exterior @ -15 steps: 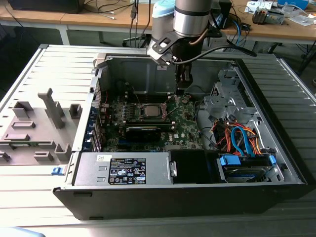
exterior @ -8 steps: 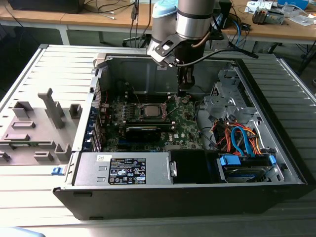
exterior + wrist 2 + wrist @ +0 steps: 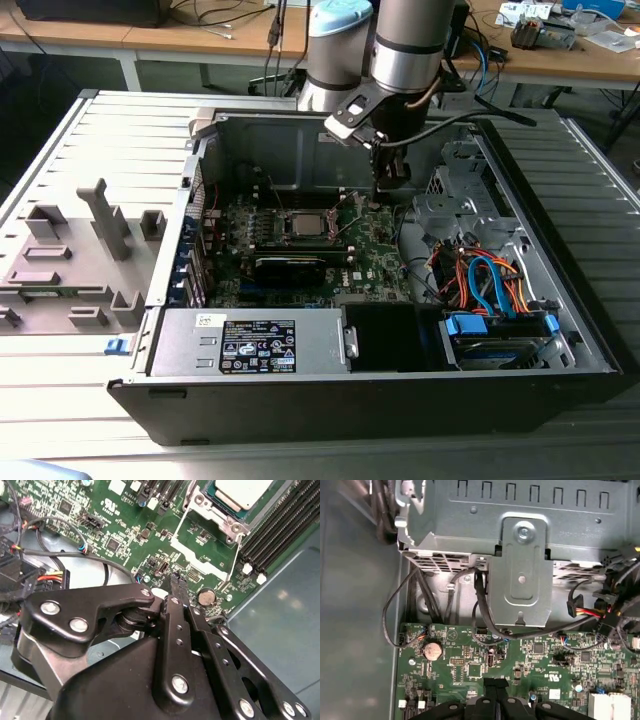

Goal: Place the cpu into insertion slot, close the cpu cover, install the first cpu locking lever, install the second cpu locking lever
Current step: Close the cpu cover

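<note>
The cpu point(image 3: 245, 492) sat in the insertion slot point(image 3: 227, 524) inside the open computer case point(image 3: 560, 300). The gripper point(image 3: 175, 581), fingers point(image 3: 175, 625) pinched together and empty, hung near the motherboard point(image 3: 125, 525) edge.

Cables point(image 3: 482, 610) and drive cage point(image 3: 520, 565) crowd the tool point(image 3: 175, 580).

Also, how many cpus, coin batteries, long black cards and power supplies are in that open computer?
cpu: 1
coin battery: 1
long black card: 1
power supply: 1
Total: 4
</note>
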Controlling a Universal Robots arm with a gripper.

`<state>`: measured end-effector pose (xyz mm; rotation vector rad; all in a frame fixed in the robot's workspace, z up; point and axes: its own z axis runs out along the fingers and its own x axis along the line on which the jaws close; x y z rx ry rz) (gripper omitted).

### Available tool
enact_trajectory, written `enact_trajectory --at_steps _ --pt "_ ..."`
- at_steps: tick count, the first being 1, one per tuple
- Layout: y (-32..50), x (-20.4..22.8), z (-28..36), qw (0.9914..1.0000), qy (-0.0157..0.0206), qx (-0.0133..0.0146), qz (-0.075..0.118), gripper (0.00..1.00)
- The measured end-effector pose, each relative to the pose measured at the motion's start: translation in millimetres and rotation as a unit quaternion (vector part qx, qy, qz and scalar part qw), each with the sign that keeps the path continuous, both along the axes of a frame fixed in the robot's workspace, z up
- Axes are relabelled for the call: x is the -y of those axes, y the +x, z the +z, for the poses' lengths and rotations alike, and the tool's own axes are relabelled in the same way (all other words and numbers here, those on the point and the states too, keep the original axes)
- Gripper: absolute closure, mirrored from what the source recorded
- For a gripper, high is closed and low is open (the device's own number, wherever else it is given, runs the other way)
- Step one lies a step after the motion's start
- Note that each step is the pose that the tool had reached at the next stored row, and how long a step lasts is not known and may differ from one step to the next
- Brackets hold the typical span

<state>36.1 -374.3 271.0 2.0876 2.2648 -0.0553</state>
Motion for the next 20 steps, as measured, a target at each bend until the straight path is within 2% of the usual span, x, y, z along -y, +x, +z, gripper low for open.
enact_trajectory --at_steps 2,6,10,12,15,16,17,19,20 --pt "0.0 0.0 -0.7 0.99968 -0.0001 0.0 0.025 0.89" --pt "-0.1 -0.1 -1.4 0.99933 0.0003 -0.0004 0.037 0.89" --pt "0.6 -0.1 -2.8 0.99918 0.0007 -0.013 0.038 0.89" --pt "0.9 -0.1 -3.6 0.99915 0.0006 -0.0146 0.039 0.89" --pt "3.4 -1.5 -4.4 0.99914 0.0009 -0.0149 0.039 0.89" --pt "3.4 -1.9 -4.5 0.99914 0.0019 -0.0149 0.039 0.89" --pt "3.4 -2.1 -4.7 0.99913 0.0048 -0.0148 0.039 0.89" --pt "3.5 -2.5 -5.4 0.99906 0.0129 -0.0145 0.039 0.89" --pt "3.5 -2.6 -6.0 0.99902 0.0154 -0.0144 0.039 0.89"
